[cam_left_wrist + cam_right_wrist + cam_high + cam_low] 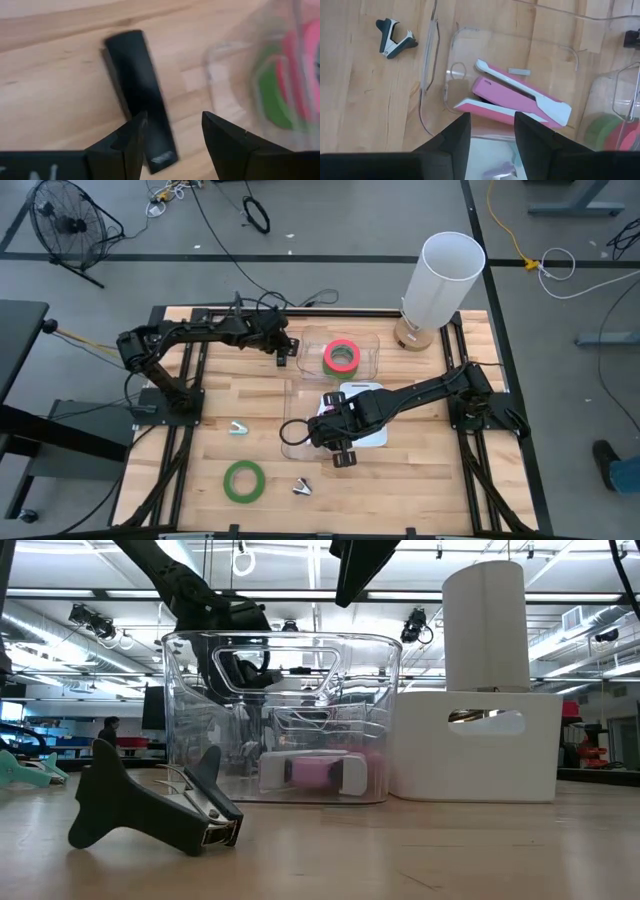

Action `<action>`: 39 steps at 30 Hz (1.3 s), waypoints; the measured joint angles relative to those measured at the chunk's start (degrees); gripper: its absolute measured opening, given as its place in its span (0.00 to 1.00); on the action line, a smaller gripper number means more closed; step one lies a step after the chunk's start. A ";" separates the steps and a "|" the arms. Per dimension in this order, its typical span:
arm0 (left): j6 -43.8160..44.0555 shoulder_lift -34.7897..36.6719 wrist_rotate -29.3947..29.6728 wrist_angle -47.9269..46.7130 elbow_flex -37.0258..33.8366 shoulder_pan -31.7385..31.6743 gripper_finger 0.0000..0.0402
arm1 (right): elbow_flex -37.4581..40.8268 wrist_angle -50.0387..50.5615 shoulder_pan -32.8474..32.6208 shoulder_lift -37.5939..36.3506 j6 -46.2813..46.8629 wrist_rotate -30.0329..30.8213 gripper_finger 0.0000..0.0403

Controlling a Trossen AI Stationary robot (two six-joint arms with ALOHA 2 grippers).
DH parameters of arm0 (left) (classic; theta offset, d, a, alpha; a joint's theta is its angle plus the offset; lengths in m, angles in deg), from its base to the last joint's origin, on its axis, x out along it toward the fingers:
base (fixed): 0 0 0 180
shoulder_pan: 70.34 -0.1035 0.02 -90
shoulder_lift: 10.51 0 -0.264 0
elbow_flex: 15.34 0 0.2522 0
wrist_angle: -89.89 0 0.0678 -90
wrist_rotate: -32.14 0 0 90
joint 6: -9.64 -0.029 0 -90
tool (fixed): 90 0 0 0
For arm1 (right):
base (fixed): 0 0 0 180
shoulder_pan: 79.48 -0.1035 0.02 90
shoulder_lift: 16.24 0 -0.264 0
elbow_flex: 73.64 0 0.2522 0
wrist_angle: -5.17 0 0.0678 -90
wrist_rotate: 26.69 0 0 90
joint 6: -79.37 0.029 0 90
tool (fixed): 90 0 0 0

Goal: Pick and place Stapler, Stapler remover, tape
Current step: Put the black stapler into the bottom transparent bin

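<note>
A black stapler [137, 95] lies flat on the wooden table beside a clear bin [368, 340] that holds a red-pink tape ring [342, 348] on a green one [270, 95]. My left gripper [172, 120] hovers open just above the stapler's near end, touching nothing. My right gripper [490, 122] hangs open over a second clear bin [445, 95] in which a pink-and-white stapler [515, 97] lies. A black staple remover [395, 40] and another green tape ring [243, 480] lie on the table near its front edge.
A white bin [475, 745] stands under my right arm, with a tall white cylinder [440, 280] at the far right. A teal staple remover [238, 427] lies left of centre. Black frame rails [180, 450] run along the table's sides.
</note>
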 joint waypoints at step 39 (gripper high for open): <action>-0.05 -9.24 2.87 0.53 0.02 -0.66 0.46 | 0.00 -1.23 -0.01 0.00 0.05 -0.02 0.37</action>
